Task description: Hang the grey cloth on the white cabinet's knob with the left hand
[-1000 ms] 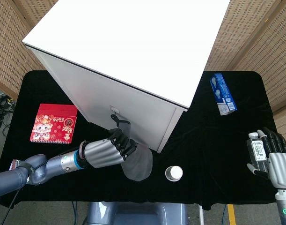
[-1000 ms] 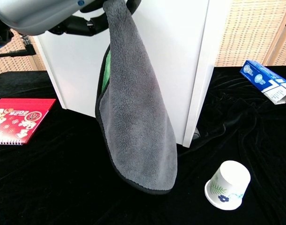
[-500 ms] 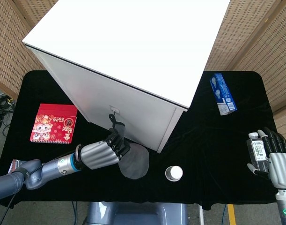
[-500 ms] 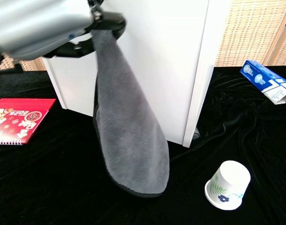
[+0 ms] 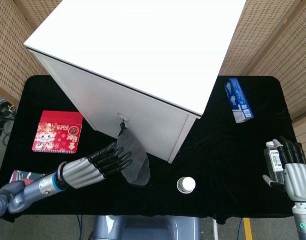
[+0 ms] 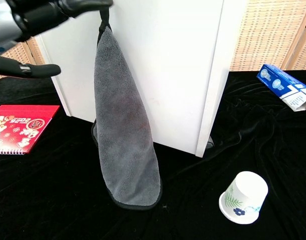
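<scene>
The grey cloth point(image 5: 133, 161) point(image 6: 123, 133) hangs by its black loop from the small knob point(image 5: 122, 117) on the front of the white cabinet point(image 5: 142, 45) point(image 6: 163, 60). It droops straight down, with its rounded lower end near the black table. My left hand point(image 5: 95, 166) point(image 6: 40, 22) is beside the cloth on its left, fingers spread and holding nothing. In the chest view its fingertips are near the cloth's loop at the top edge. My right hand point(image 5: 292, 171) rests at the far right edge, open beside a small clear bottle point(image 5: 274, 159).
A paper cup point(image 5: 186, 185) point(image 6: 244, 197) stands upside down right of the cloth. A blue box point(image 5: 238, 100) point(image 6: 288, 92) lies at the back right. A red booklet point(image 5: 57, 132) point(image 6: 20, 127) lies at the left. The black table cloth point(image 5: 228, 150) covers the table.
My left hand has let go of the cloth, opened its fingers and drawn back to the left. The cloth now hangs free from the knob and has swung closer to the cabinet.
</scene>
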